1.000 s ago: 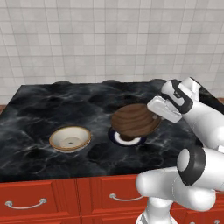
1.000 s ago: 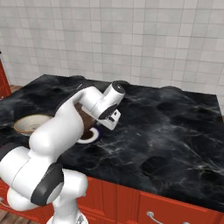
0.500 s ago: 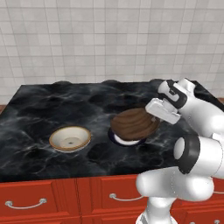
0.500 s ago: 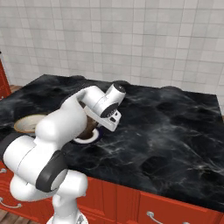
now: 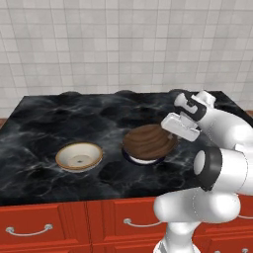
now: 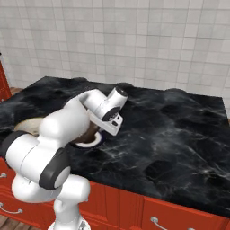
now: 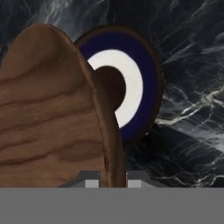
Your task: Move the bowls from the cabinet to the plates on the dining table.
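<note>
The dark brown wooden bowl [image 5: 148, 141] hangs tilted just above the plate with the dark blue rim [image 5: 143, 161] on the black marble dining table [image 5: 44, 128]. My gripper [image 5: 171, 133] is shut on the bowl's right rim. In the hand view the wooden bowl [image 7: 48, 113] stands on edge between my fingertips, my gripper [image 7: 112, 180] pinching its rim, and the blue-rimmed plate [image 7: 144, 87] lies behind it. The cream bowl with the ochre rim [image 5: 79, 156] rests on the table to the left, apart from my hand; what lies under it is hidden.
A tiled wall [image 5: 123, 44] rises behind the table. Red drawer fronts with silver handles [image 5: 27, 230] run along the front edge. In the right base view my arm covers most of the plate [image 6: 92, 142], and open marble [image 6: 179, 134] stretches to the right.
The wooden bowl, held in my gripper, has come down and slightly left toward the blue-rimmed plate. The cream bowl has not moved.
</note>
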